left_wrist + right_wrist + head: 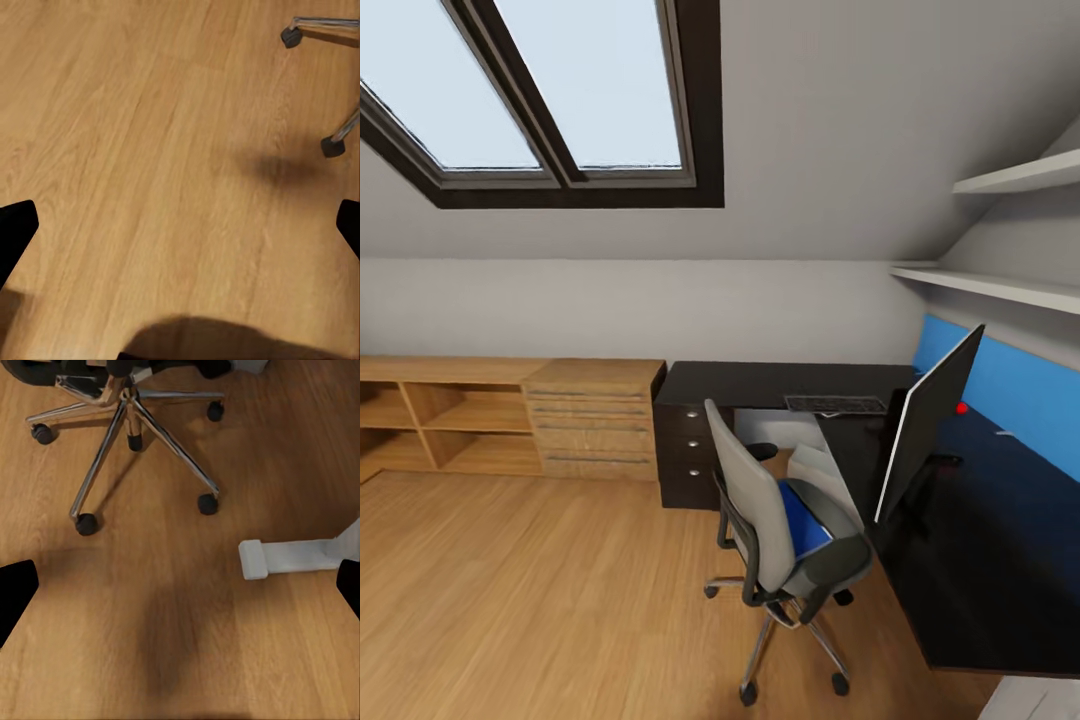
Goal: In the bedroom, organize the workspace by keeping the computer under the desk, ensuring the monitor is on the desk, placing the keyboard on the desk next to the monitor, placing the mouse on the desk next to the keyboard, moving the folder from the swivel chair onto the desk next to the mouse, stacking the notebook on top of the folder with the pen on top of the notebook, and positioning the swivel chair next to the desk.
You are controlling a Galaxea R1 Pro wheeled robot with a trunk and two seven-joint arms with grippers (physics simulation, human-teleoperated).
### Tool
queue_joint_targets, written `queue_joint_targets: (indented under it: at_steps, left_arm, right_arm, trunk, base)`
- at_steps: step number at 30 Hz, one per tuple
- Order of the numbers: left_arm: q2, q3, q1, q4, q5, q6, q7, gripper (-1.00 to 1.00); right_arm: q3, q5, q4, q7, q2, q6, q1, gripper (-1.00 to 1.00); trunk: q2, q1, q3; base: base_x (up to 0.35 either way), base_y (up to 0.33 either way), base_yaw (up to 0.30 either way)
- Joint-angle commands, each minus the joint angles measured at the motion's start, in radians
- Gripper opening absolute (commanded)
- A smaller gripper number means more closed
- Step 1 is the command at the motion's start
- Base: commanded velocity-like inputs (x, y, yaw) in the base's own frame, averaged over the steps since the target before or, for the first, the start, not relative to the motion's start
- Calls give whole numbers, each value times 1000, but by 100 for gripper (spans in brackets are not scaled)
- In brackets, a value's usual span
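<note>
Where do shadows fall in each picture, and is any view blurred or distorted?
Head view: sharp, wide-angle; the shelves slant, and the skylight is bright. Left wrist view: slightly soft; a dark blotch of shadow on the floor near a chair caster. Right wrist view: sharp; a faint long shadow on the floor below the swivel chair.

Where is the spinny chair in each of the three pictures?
Head view: the swivel chair stands low and centre, beside the desk.
Left wrist view: two of its chrome legs with casters at one corner.
Right wrist view: its chrome star base.
Shared landmark: the wood floor.
</note>
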State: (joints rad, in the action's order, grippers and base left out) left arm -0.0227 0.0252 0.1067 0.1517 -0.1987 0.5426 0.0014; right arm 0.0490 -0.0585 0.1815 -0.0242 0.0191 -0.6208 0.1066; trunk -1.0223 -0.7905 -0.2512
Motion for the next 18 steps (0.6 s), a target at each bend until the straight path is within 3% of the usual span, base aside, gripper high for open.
queue_joint_targets:
  at_steps: [1,5,11,18]
  left_arm:
    - [0,-1,1,-1,1,2,-3,100]
    - [-22,2,1,4,-1,3,5,100]
    - [-45,2,1,8,-2,1,9,100]
    - [-45,3,1,8,-2,0,9,100]
  right_arm:
    - [-5,0,-5,9,0,-8,1,100]
    - [-29,5,-4,4,-6,-7,1,100]
    - [1,-1,-4,1,-11,-5,1,100]
    - [4,0,-4,1,-12,-5,1,100]
  trunk:
    - [-8,-4,-4]
    - [-36,-20,-17]
    - [-78,-43,-36]
    - [-127,-70,-58]
  base:
    - [0,0,0]
    - [0,0,0]
    - [0,0,0]
    - [0,0,0]
